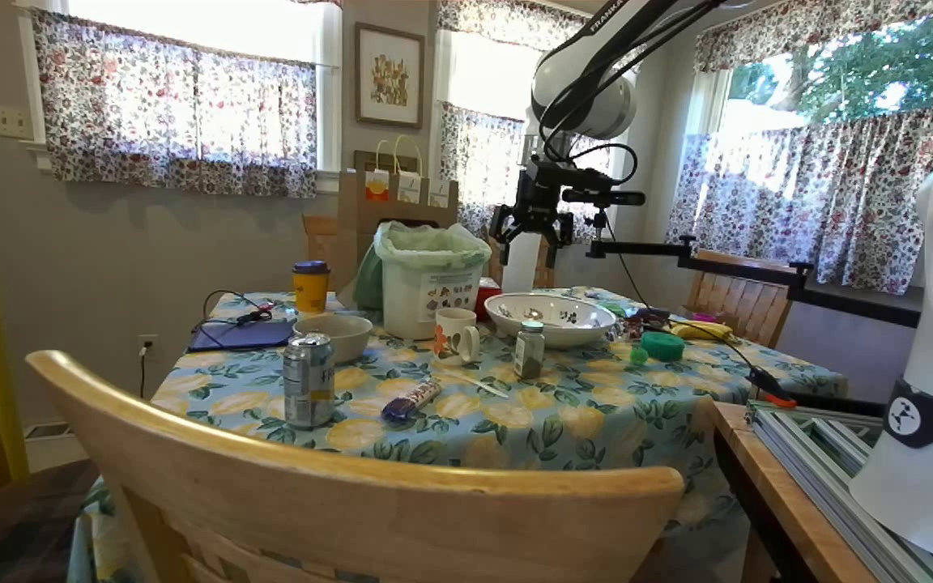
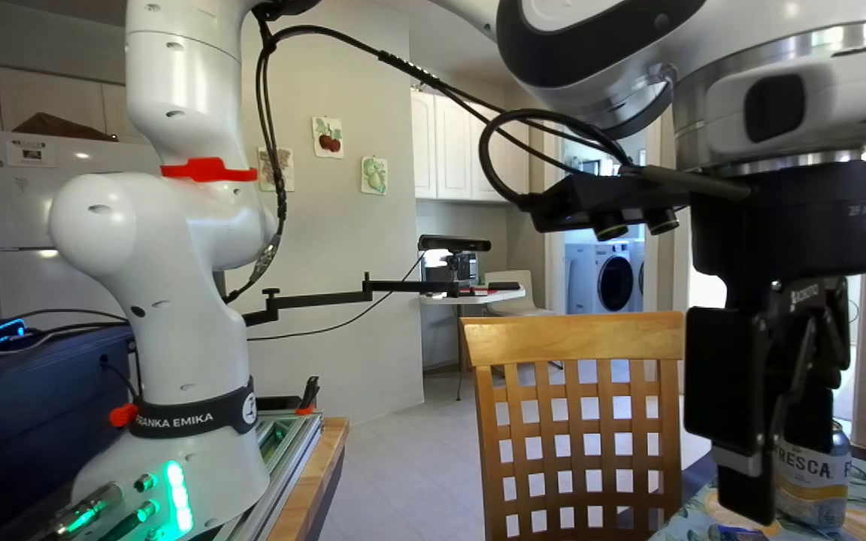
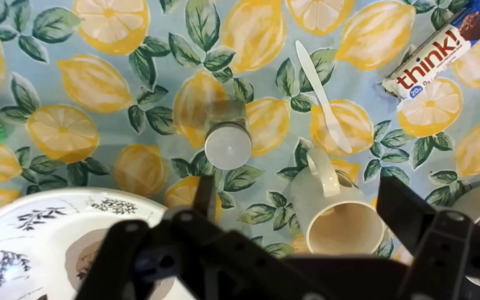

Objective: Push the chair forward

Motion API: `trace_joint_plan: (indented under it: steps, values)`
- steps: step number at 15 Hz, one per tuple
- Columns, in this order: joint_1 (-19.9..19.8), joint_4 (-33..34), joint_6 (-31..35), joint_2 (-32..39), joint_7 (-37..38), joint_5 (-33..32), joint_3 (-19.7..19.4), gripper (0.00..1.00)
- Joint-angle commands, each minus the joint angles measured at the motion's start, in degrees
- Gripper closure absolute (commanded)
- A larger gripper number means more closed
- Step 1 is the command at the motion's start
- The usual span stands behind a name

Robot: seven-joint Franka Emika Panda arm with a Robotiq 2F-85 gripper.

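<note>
The lattice-back wooden chair stands by the edge of the lemon-print surface, seemingly well apart from the jaws, though depth is hard to judge; these hang above the surface, spread wide, holding nothing.

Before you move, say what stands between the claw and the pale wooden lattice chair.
On the lemon-patterned tablecloth between claw and chair: a clear glass jar, a slim pale knife, a blue-and-white wrapped bar and a silver cylindrical can. The claw seems higher, so passing over looks possible.
</note>
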Motion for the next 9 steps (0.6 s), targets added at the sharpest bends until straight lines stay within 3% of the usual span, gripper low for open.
trace_joint_plan:
  steps: [1, 9]
  values:
    - [-0.89, 0.48, -0.69, 0.31, -0.21, -0.24, 1.05, 0.0]
    - [1.0, -1.84, -1.37, -2.65, -10.27, 9.31, 6.95, 0.0]
